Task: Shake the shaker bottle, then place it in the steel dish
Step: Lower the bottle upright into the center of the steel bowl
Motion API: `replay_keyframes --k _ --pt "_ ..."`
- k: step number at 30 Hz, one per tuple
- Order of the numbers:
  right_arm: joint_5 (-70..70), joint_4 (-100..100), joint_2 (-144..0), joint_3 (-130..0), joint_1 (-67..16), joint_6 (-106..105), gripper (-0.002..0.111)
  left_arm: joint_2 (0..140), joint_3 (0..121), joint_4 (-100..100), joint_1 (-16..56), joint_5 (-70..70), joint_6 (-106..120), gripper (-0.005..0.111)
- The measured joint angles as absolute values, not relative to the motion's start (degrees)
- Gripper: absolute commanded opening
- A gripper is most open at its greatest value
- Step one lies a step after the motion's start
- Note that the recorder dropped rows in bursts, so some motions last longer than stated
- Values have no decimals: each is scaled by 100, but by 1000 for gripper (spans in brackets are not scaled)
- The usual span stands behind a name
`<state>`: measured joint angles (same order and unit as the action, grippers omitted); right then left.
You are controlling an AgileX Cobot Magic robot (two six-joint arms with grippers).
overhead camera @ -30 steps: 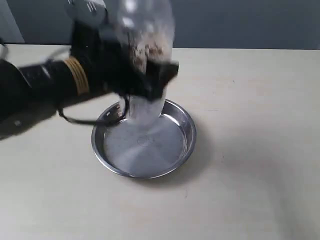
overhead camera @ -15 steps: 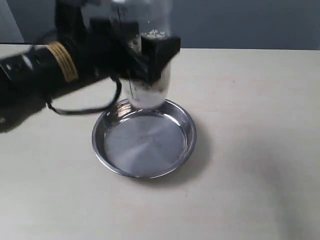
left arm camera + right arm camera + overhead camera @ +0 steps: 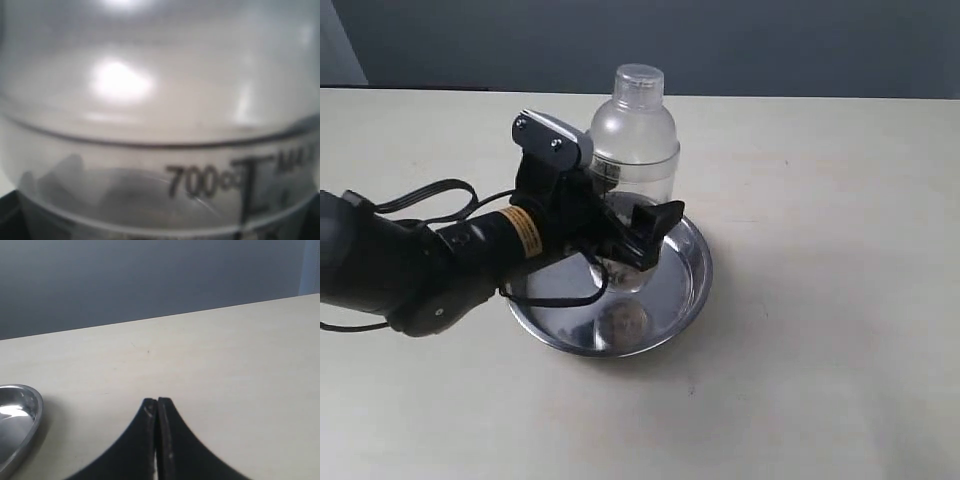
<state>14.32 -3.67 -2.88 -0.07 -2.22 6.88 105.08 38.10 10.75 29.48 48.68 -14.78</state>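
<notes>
The shaker bottle [image 3: 635,140] stands upright over the steel dish [image 3: 695,285], its base down inside the rim; whether it rests on the dish floor I cannot tell. Brown granules lie at its bottom. My left gripper [image 3: 630,235] is shut on the bottle's lower body, one black finger showing at the front. In the left wrist view the frosted bottle [image 3: 160,125] fills the frame, with "700cc" printed on it. My right gripper [image 3: 157,402] is shut and empty above the bare table, and the steel dish [image 3: 17,415] shows at the edge of that view.
The left arm, with its black cable [image 3: 430,195], lies low across the table left of the dish. A grey wall [image 3: 770,40] runs behind the beige table [image 3: 820,300].
The left arm has come down from a blurred, raised position. The bottle has dropped from above the dish to upright inside its rim, and the granules have settled.
</notes>
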Motion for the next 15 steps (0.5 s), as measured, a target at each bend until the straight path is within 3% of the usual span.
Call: replay_keyframes --k 15 --pt "1421 -367 -288 -7 -222 688 -1 11385 3810 634 2756 5732 -1417 0"
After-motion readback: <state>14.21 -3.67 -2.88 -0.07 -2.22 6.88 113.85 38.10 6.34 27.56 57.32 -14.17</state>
